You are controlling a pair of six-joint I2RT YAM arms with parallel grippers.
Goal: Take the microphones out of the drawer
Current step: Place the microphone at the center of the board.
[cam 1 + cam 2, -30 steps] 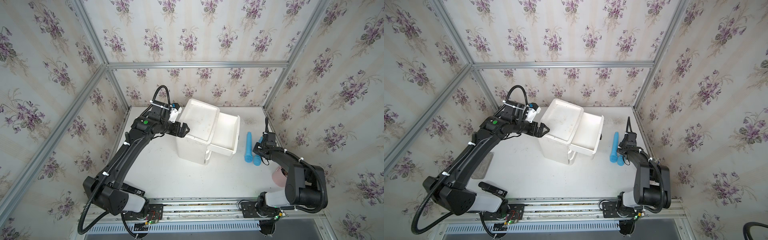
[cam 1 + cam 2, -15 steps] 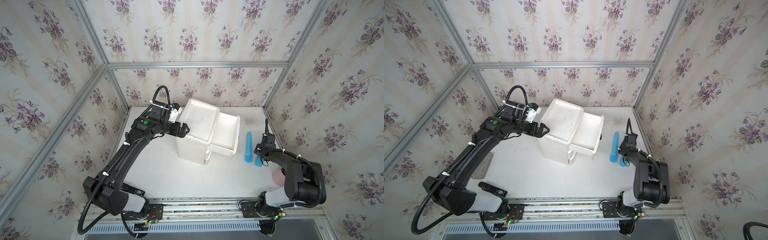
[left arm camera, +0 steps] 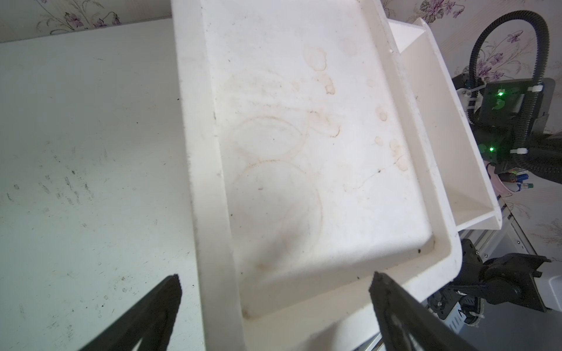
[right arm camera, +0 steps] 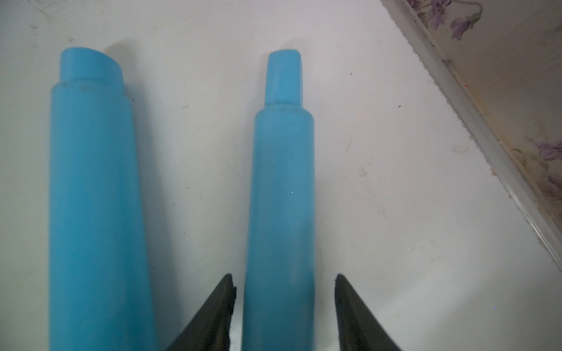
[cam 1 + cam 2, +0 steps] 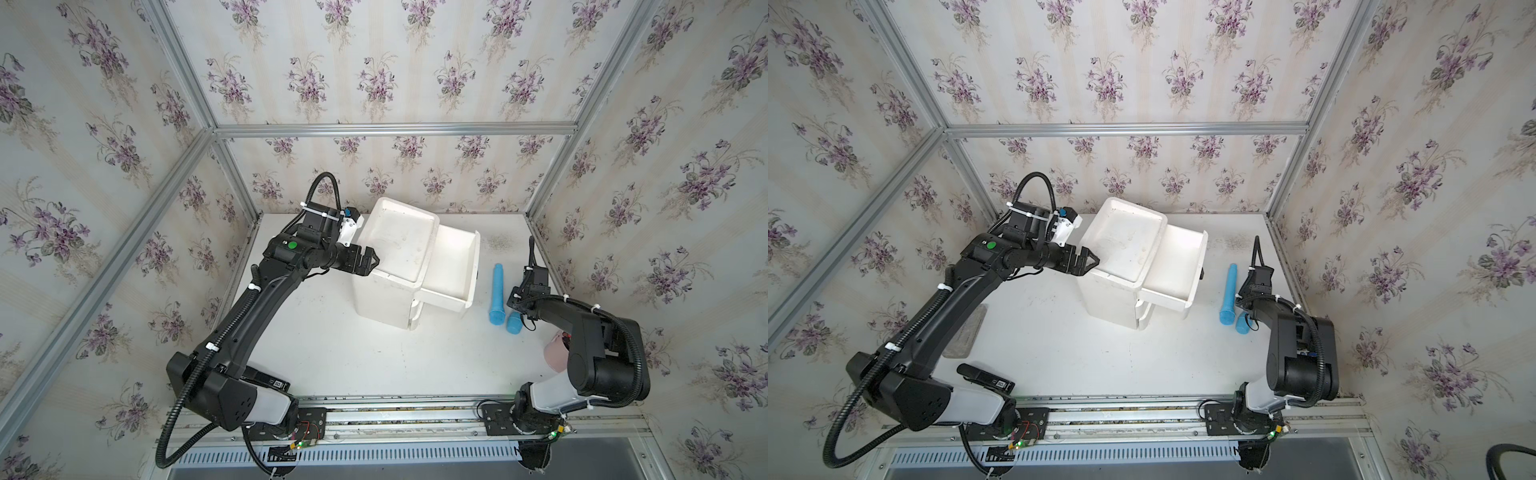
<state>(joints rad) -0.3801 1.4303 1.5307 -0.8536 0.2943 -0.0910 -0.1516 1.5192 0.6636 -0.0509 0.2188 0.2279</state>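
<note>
Right fingers (image 4: pixel 349 319) loose around the microphone (image 4: pixel 281 197) on the desk (image 4: pixel 395 182), clear of the drawer (image 5: pixel 453 266)
Left fingers (image 3: pixel 155 313) wide apart at the cabinet (image 5: pixel 399 249); a crooked lift could roll it into its blue neighbour (image 4: pixel 94 197).

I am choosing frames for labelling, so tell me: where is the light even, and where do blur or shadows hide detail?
Both top views: even light, faint shadows beside the drawer unit. Right wrist view: the microphone between the right gripper's fingertips is slightly soft, the fingertips dark and blurred. Left wrist view: the unit's top is bright, stains readable; left gripper's fingertips are black silhouettes.
</note>
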